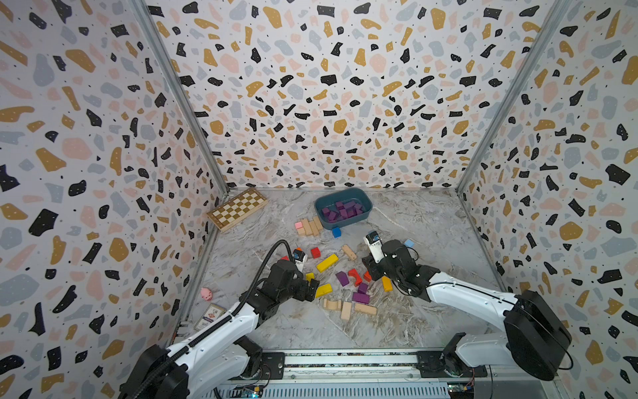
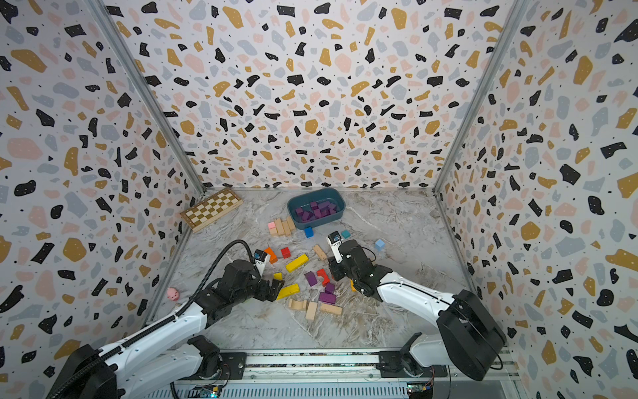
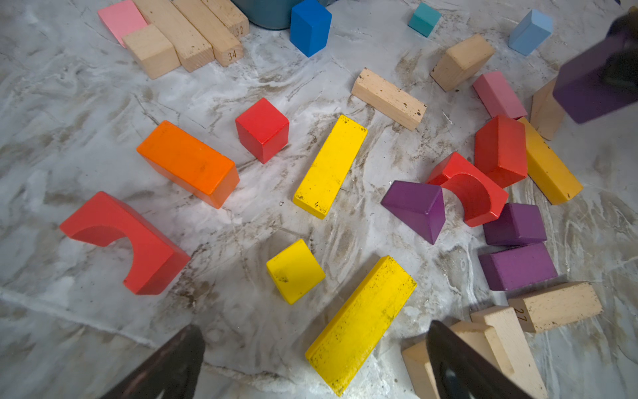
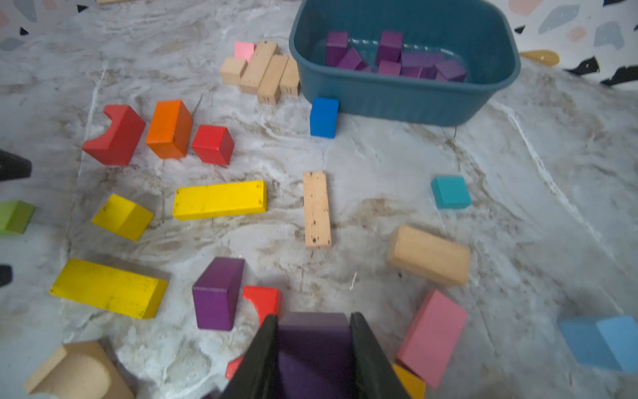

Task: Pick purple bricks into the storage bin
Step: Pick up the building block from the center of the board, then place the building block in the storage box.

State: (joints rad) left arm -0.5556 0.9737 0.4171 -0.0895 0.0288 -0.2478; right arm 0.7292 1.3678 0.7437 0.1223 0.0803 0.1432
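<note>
While the right gripper is clamping a brick, likely light and rigid, across flat faces, the left gripper is gaping; the bin is sitting at 11 o'clock.

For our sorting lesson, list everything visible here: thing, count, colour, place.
storage bin: one, dark teal, back centre
purple bricks: pile in bin; three loose, centre
chessboard: one, wooden, back left
red blocks: four, centre
yellow blocks: four, one mustard, centre
orange block: one, centre left
plain wooden blocks: several, beside bin and front centre
blue blocks: three, dark, light, teal, toward the back
pink blocks: two, mid-back and centre right
green block: one, centre left
pig toy: one, pink, left edge
printed card: one, front left
left gripper: open, centre left
right gripper: shut on a purple brick
</note>
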